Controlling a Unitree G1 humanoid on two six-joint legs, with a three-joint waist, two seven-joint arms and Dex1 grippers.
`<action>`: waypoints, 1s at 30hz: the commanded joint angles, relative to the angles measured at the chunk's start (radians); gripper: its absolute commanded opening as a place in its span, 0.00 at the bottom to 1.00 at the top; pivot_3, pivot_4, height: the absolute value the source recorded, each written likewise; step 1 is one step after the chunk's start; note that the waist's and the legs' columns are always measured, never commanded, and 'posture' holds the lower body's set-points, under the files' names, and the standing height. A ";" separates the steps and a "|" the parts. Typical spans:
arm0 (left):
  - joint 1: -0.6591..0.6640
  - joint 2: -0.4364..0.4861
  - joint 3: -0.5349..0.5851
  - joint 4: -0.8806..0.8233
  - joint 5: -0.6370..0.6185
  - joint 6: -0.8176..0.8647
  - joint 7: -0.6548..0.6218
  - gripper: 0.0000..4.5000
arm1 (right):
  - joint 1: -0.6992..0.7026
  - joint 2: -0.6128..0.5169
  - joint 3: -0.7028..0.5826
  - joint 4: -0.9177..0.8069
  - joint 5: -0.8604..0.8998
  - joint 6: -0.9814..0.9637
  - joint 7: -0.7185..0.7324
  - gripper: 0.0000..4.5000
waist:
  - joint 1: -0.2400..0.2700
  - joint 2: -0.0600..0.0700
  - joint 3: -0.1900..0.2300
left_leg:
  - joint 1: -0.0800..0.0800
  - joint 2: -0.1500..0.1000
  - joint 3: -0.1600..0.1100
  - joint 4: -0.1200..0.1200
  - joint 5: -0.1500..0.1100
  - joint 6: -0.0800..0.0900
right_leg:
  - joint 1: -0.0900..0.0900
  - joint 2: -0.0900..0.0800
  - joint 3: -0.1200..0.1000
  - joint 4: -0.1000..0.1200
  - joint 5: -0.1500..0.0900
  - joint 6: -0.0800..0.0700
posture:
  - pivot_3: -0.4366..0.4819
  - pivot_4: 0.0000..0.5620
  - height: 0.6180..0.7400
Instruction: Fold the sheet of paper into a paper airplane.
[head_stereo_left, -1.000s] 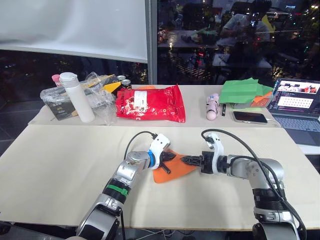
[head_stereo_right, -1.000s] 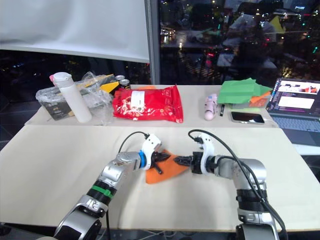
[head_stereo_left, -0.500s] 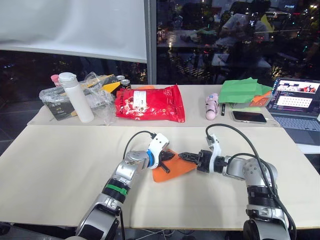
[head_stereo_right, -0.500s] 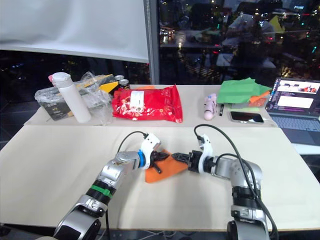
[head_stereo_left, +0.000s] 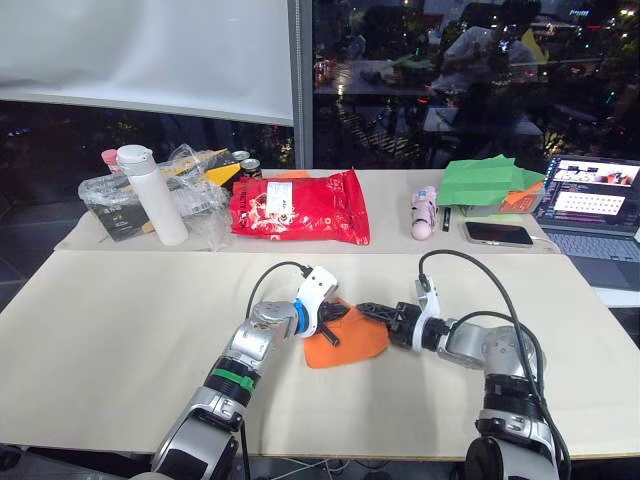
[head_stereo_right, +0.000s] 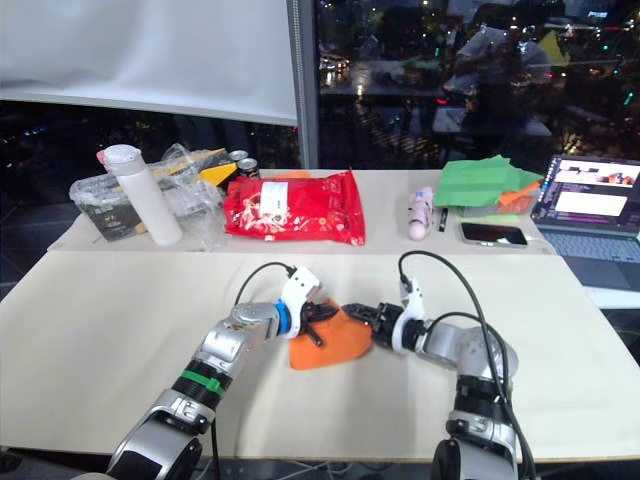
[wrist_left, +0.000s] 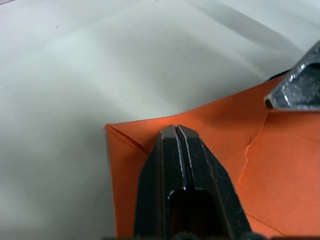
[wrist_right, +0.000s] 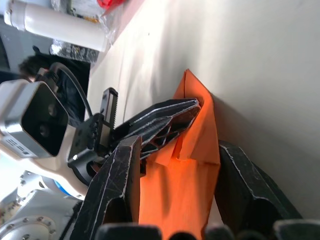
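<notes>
The thin, creased orange sheet of paper (head_stereo_left: 345, 341) is pinned on the cream table (head_stereo_left: 120, 320) by the closed left pincer (wrist_left: 179, 150) at its far edge, while the spread right pincer (head_stereo_left: 358, 308) straddles the folded flap.

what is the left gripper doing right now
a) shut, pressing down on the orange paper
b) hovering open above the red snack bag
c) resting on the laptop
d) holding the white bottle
a: the left gripper has its two fingers closed together with their tips on the sheet of paper, near its folded corner, in the middle of the table.
</notes>
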 joint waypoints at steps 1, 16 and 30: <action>0.014 0.006 -0.007 0.020 0.020 0.020 0.013 0.00 | -0.008 -0.013 -0.004 -0.020 0.022 0.006 -0.006 0.49 | 0.000 0.000 0.000 | 0.000 0.000 0.000 0.000 0.000 0.000 | 0.000 0.000 0.000 0.000 0.000 0.000 | 0.48 0.27 0.83; -0.001 0.049 0.048 -0.140 -0.058 0.210 -0.005 0.00 | 0.001 -0.098 0.122 -0.047 -0.018 -0.060 0.025 0.01 | 0.000 0.000 0.000 | -0.001 0.000 0.000 0.000 0.000 0.000 | -0.001 0.000 0.000 -0.001 0.000 0.000 | 0.48 0.27 0.83; 0.020 0.054 0.003 -0.138 -0.046 0.196 -0.004 0.00 | -0.022 -0.169 0.164 -0.149 0.004 -0.072 0.036 0.01 | 0.004 0.001 0.001 | -0.004 0.000 0.000 0.000 0.000 0.000 | -0.002 0.000 0.000 -0.001 0.000 0.000 | 0.48 0.27 0.83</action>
